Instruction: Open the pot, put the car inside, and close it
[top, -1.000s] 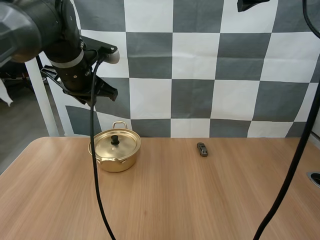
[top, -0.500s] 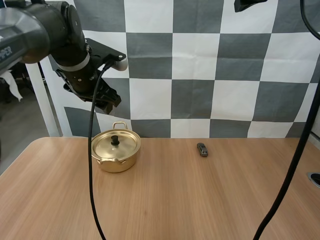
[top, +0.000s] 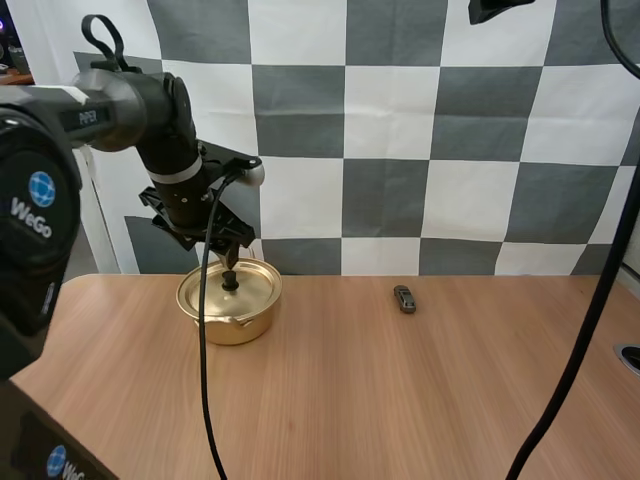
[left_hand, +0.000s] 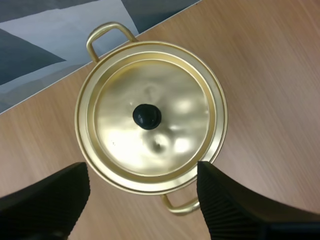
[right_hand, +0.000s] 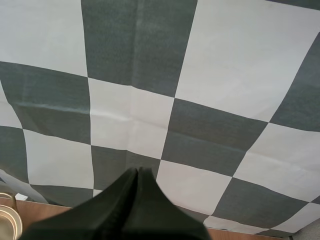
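Observation:
A gold pot (top: 230, 301) with its lid on stands at the table's back left. The lid (left_hand: 150, 117) has a black knob (left_hand: 147, 116). My left gripper (top: 230, 262) hangs just above the knob; in the left wrist view its fingers (left_hand: 47, 200) stand wide apart on either side of the pot, open and holding nothing. A small dark toy car (top: 404, 298) lies on the table to the right of the pot. My right gripper (right_hand: 138, 172) is raised high, its fingers together as one dark wedge, shut on nothing.
The wooden table (top: 380, 400) stretches wide in front of the pot and car. A round dark fitting (top: 630, 356) sits at the table's right edge.
My left arm has come down and forward from high above the pot until its gripper is right over the lid knob. Pot and car have not moved.

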